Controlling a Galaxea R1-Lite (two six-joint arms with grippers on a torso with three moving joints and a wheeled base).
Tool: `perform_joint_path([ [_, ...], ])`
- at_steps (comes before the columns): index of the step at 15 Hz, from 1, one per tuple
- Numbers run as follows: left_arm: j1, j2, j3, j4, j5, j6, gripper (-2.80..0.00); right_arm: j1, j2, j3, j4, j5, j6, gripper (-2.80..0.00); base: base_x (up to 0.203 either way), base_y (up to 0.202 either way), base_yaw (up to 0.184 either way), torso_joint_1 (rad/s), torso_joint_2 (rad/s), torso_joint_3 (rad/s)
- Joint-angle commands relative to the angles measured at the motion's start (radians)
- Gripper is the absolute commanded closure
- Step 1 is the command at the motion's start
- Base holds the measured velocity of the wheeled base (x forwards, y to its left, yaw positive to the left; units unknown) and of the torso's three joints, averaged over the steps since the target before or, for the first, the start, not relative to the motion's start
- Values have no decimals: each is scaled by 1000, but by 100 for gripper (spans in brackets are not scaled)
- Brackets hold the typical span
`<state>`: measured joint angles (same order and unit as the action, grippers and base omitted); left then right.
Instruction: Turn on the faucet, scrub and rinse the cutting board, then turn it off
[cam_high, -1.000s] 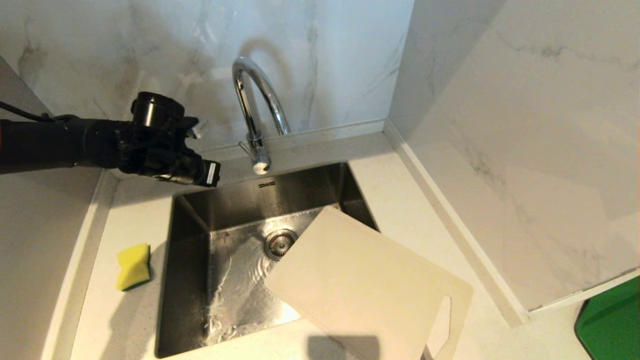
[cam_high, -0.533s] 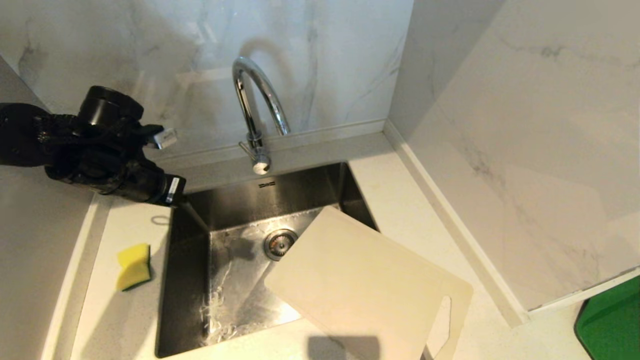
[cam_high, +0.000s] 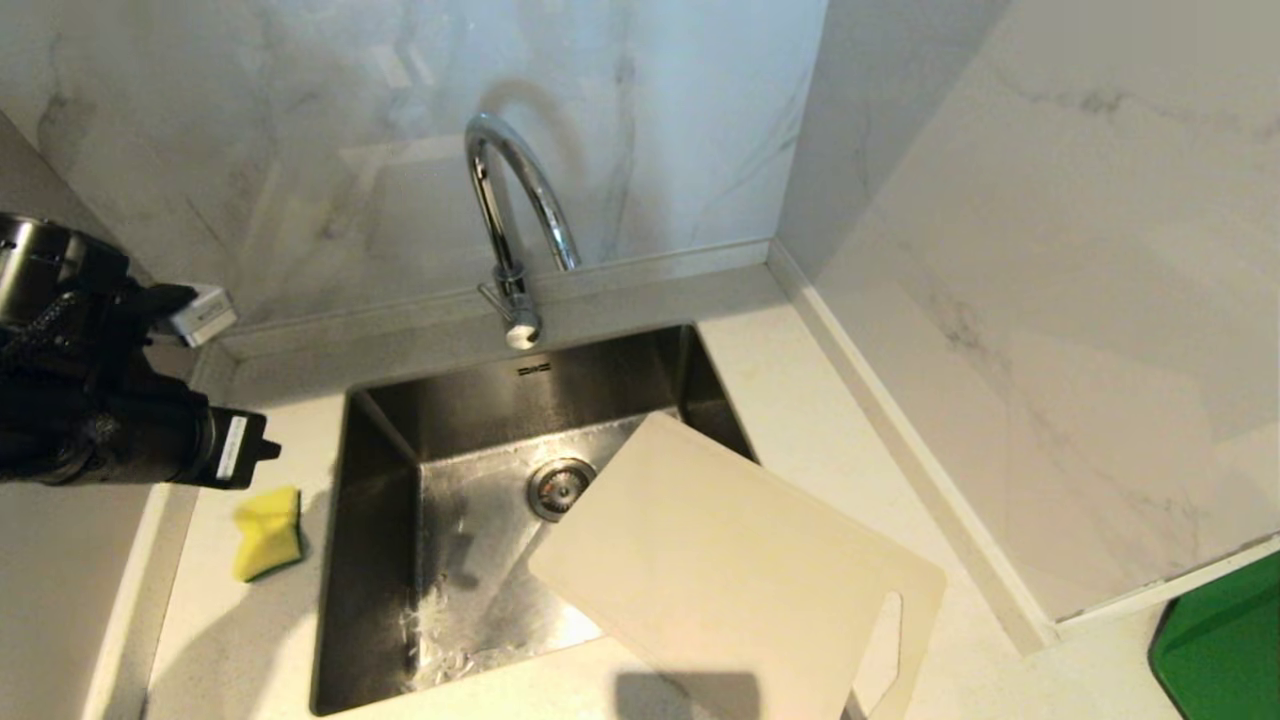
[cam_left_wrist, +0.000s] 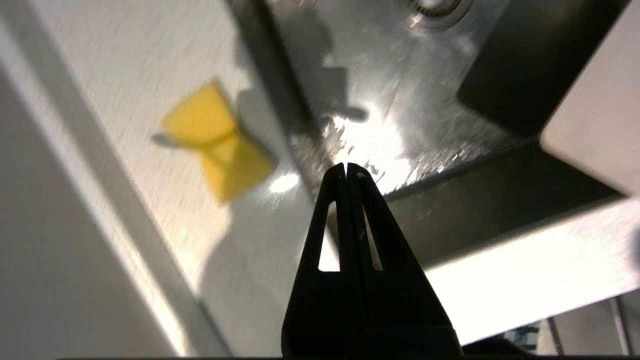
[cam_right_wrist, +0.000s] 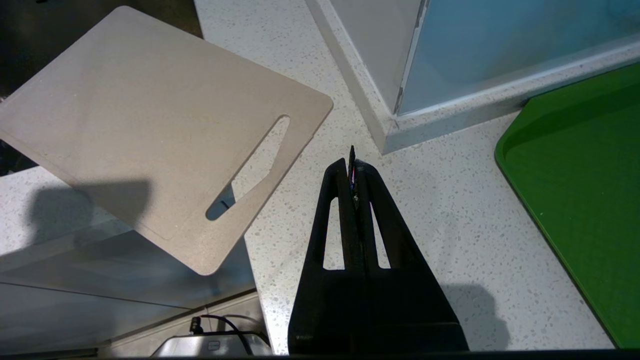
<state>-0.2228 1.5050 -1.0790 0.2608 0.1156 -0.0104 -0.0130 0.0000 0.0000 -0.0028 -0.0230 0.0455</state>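
Since a second ago your left gripper has pulled away from the faucet and risen toward the left edge of the head view, where it now hangs above the bench just over the yellow sponge. Its fingers are pressed together with nothing between them, as the left wrist view shows, tips near the sink's left rim.

No stream falls from the spout, though the sink floor is wet and streaked (so water has run, or I'm misreading the glare). Judging by how the arm is pulling up and away, the sponge doesn't look like your next target; to take it you'd need to open the fingers before descending.

Look at the cutting board in the lower centre: it leans across the sink's right rim, one corner reaching down near the drain, the slot-handle end resting on the bench at lower right. That tilt keeps it under the spout's reach and lets water run off into the basin.

Your right gripper is parked over the bench beside the board's handle end, fingers closed on nothing, with a green tray off to the right.
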Motion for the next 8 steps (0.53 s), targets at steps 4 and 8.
perform_joint_path([
  [4,111,-301,281,-46,-32,0,0,1,-2,2,0,0,0,0,0,0,0,0,0,0],
  [8,205,-480,432,-72,-122,24,0,1,-2,2,0,0,0,0,0,0,0,0,0,0],
])
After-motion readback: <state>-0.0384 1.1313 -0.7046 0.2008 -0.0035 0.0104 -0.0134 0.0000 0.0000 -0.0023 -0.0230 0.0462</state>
